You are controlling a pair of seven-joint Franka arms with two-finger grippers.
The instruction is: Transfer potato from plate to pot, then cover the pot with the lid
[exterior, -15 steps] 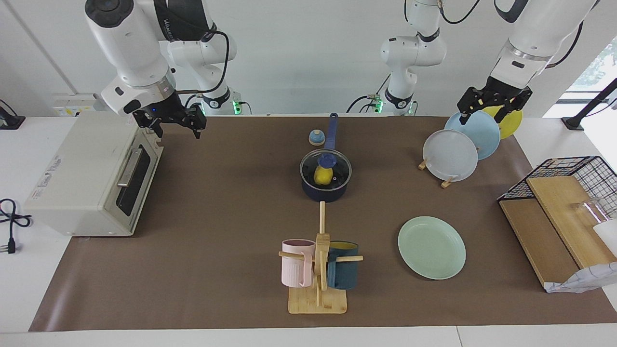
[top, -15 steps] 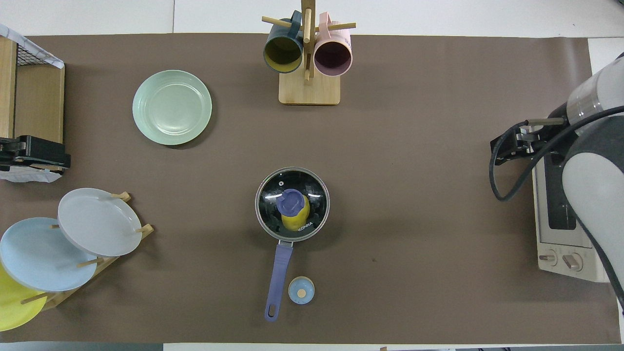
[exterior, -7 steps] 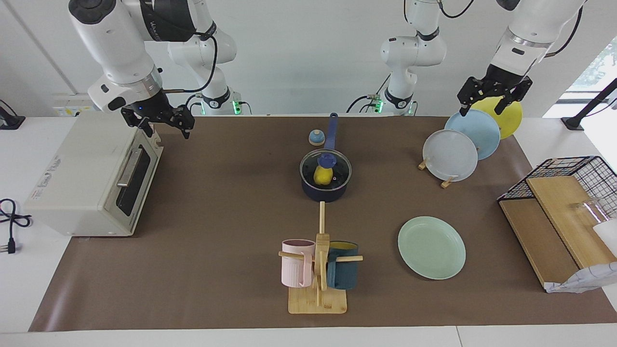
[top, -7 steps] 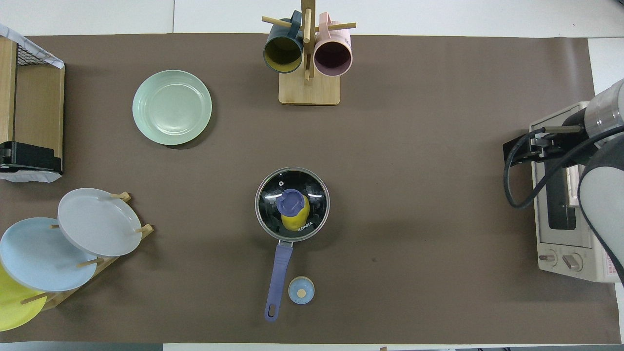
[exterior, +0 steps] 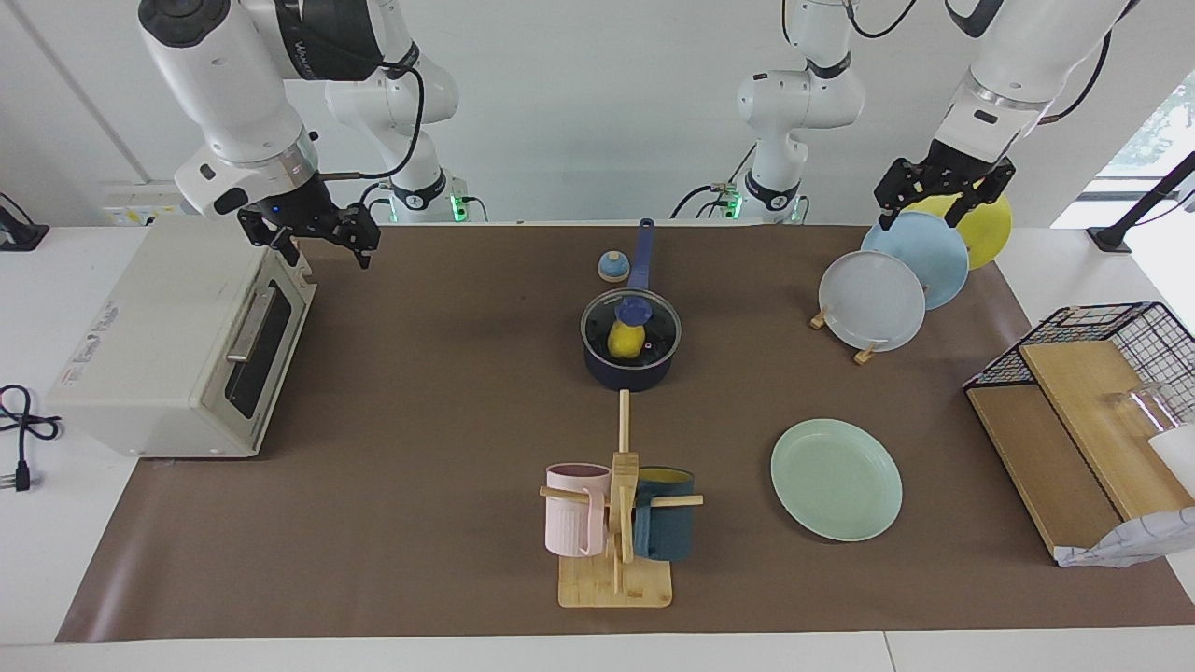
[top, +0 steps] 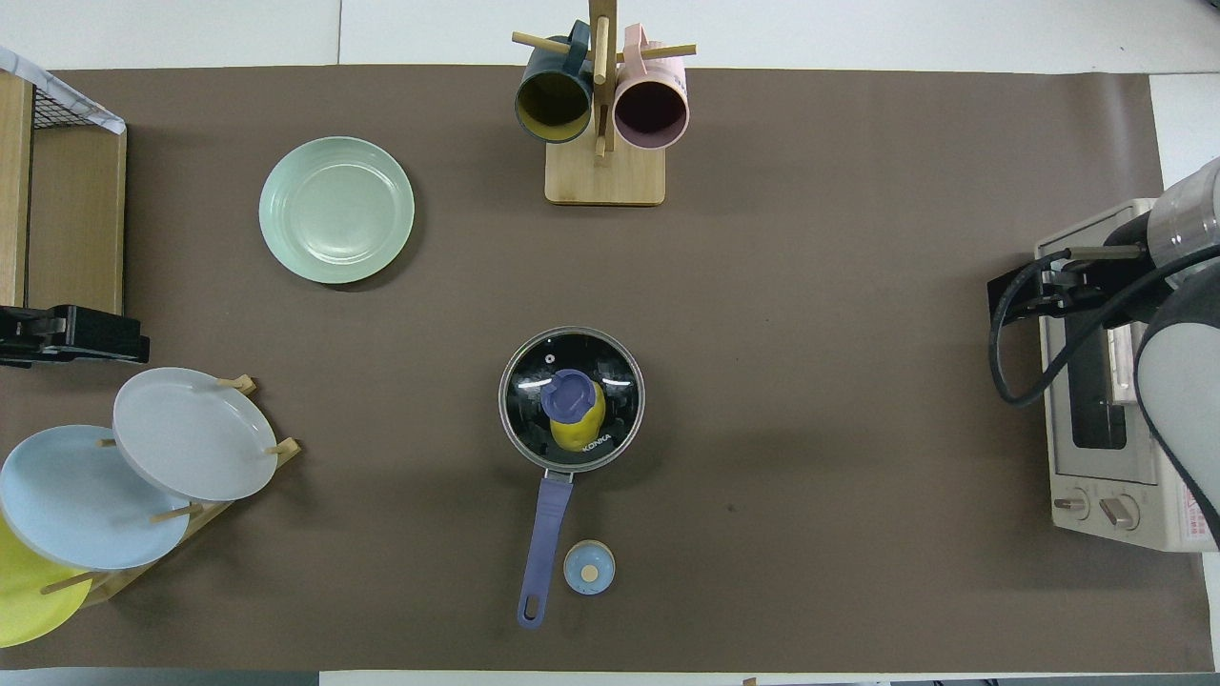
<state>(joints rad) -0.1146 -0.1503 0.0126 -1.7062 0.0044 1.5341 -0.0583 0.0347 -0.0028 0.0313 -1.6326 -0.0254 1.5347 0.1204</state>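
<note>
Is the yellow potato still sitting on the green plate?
No, the potato lies inside the pot under the lid; the plate is bare.

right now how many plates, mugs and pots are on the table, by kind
plates: 4 (mint green, grey, light blue, yellow)
mugs: 2 (pink, dark teal)
pots: 1 (navy pot)
total: 7

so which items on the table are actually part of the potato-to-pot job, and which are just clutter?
Job items:
- potato, in the pot
- pot
- lid, on the pot
- mint-green plate, bare

Clutter:
- plate rack with grey, blue and yellow plates
- mug stand with pink and teal mugs
- toaster oven
- small bell beside the pot handle
- wire basket
</note>
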